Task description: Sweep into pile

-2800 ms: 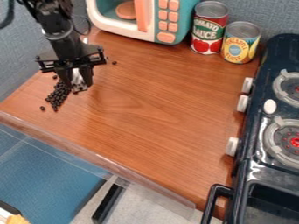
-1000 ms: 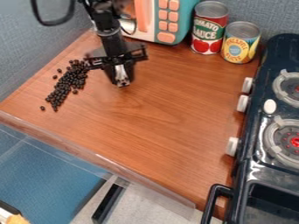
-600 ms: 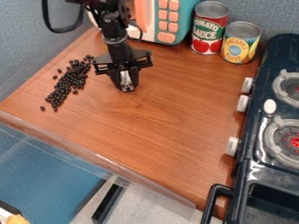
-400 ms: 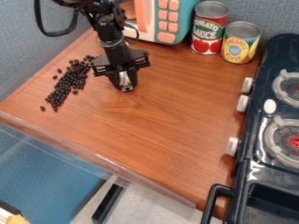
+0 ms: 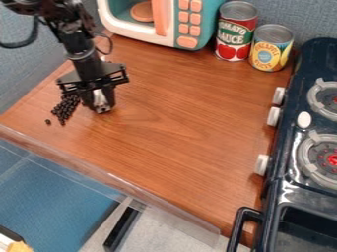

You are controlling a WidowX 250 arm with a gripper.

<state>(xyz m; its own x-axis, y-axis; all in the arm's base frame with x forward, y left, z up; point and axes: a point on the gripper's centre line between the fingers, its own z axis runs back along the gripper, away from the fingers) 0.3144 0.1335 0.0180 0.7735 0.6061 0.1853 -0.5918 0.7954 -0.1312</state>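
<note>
Toy microwave: round orange thing inside. Red can just beside it. Dark beads clustered on counter, partly behind gripper. Can't tell if it's spread or pressed together.

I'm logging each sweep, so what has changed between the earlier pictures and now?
The hand first went right in the view, away from the dark beans, then came back left beside them, now covering their upper part. The stray bean, red can, yellow can and stove stayed put.

Black arm, cable (looped, seemingly)
</note>
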